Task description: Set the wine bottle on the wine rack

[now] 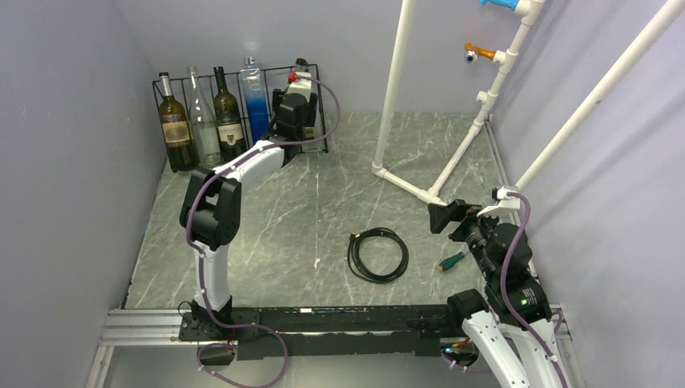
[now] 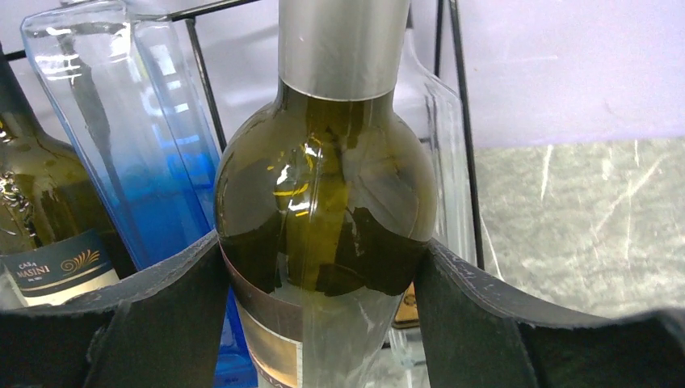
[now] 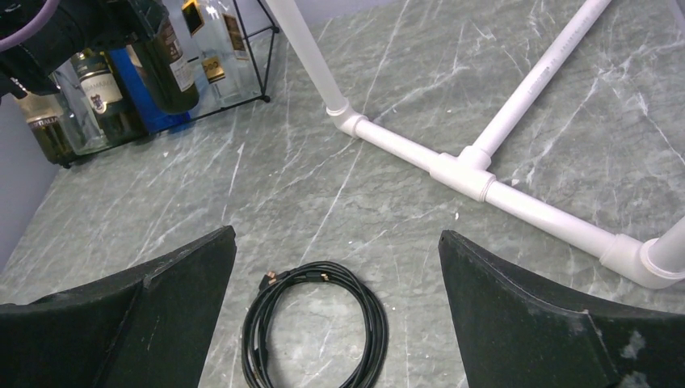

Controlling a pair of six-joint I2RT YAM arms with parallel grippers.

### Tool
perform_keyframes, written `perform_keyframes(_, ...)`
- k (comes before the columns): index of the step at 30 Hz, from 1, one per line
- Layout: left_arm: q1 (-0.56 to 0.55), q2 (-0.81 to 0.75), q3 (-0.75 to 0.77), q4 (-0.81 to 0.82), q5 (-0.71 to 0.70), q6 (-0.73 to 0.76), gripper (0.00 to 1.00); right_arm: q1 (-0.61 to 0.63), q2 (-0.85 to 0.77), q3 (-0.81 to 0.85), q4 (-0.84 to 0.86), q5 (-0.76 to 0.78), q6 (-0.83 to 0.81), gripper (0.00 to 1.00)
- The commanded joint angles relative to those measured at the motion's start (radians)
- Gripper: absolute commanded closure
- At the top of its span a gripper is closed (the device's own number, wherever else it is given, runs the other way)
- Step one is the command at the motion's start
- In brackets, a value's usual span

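The wine bottle [image 2: 323, 202] is dark green glass with a silver foil neck and a pale label. My left gripper [image 2: 323, 271] is shut on its body just below the shoulder, with a pad pressed on each side. In the top view the left gripper [image 1: 292, 107] is at the right part of the black wire wine rack [image 1: 279, 69] at the back left and hides most of the bottle. The right wrist view shows the held bottle [image 3: 171, 73] tilted beside the rack's wires [image 3: 262, 61]. My right gripper [image 3: 336, 234] is open and empty at the near right [image 1: 443, 217].
Several bottles stand in the rack to the left, the nearest a blue-tinted clear one [image 2: 137, 162] [image 1: 255, 101]. A white pipe frame [image 1: 393, 89] rises at the back right. A coiled black cable [image 1: 353, 257] and a screwdriver [image 1: 451, 261] lie on the table.
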Motion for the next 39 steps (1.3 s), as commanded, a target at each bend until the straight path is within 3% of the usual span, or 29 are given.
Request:
perform_keyframes(1, 0.045, -0.004, 0.077, 0.155, -0.016, -0.095, 1.0, 0.003, 0.004, 0.012, 0.022, 0.017, 0.0, 0.01)
perform_keyframes(9, 0.134, 0.061, 0.122, 0.074, 0.14, -0.357, 1.0, 0.003, 0.024, 0.008, 0.026, 0.019, -0.002, 0.0)
perform_keyframes(22, 0.149, 0.116, 0.124, 0.085, 0.174, -0.393, 1.0, 0.003, 0.041, -0.001, 0.038, 0.018, 0.0, 0.0)
perform_keyframes(24, 0.149, 0.119, 0.128, 0.074, 0.181, -0.394, 0.92, 0.003, 0.042, -0.004, 0.04, 0.018, 0.001, 0.0)
perform_keyframes(25, 0.149, 0.119, 0.127, 0.071, 0.185, -0.394, 0.83, 0.003, 0.041, -0.004, 0.041, 0.019, 0.001, 0.0)
perform_keyframes(32, 0.152, 0.083, 0.095, 0.035, 0.201, -0.389, 0.03, 0.003, 0.049, -0.008, 0.044, 0.017, 0.001, 0.0)
perform_keyframes(39, 0.186, -0.052, 0.058, -0.089, 0.332, -0.453, 0.0, 0.003, 0.043, 0.006, 0.032, 0.039, -0.003, 0.0)
